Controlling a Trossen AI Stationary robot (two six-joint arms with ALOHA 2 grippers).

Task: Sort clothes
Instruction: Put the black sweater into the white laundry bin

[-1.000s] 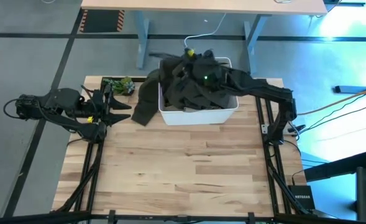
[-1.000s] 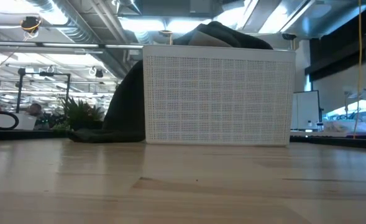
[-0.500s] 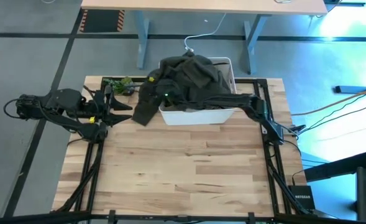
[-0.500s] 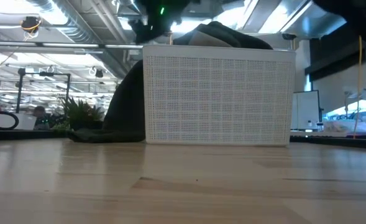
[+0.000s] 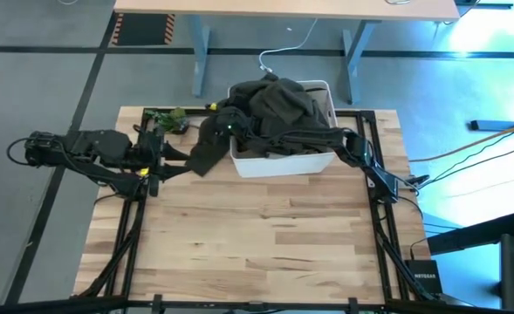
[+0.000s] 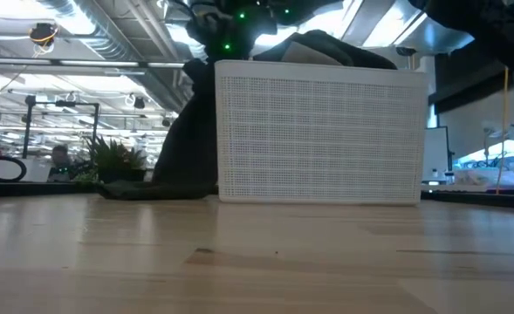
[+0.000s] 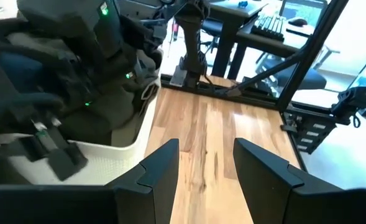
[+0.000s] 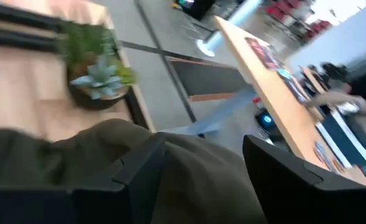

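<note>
Seen from above, a white plastic bin point(image 5: 284, 160) sat at the far middle of the wooden table point(image 5: 257, 235), heaped with olive-green clothes point(image 5: 278, 105); one olive garment point(image 5: 206, 148) spilled over the bin's left wall onto the tabletop, likely because the pile was overfull. The right arm reached across the bin, its right gripper point(image 5: 224, 122) at the bin's left edge above that hanging garment, seemingly placed to lift it out. The left gripper point(image 5: 171, 153) waited at the table's left edge, near a small green plant point(image 5: 167, 119). From table height, the bin's mesh front point(image 6: 319, 135) filled the middle, dark cloth point(image 6: 182, 161) draped down its left side to the table, and the right arm's green-lit wrist point(image 6: 230, 22) hung above the bin's left corner. The left wrist camera showed its own fingers point(image 7: 158, 177) parted with nothing between them, bare table beyond, and the other arm over the bin's clothes point(image 7: 108, 106). The right wrist camera showed that gripper's two fingers point(image 8: 133, 168) spread wide just over olive fabric point(image 8: 189, 180), apparently touching or nearly touching it but gripping nothing, with the potted plant point(image 8: 96, 81) beyond.
</note>
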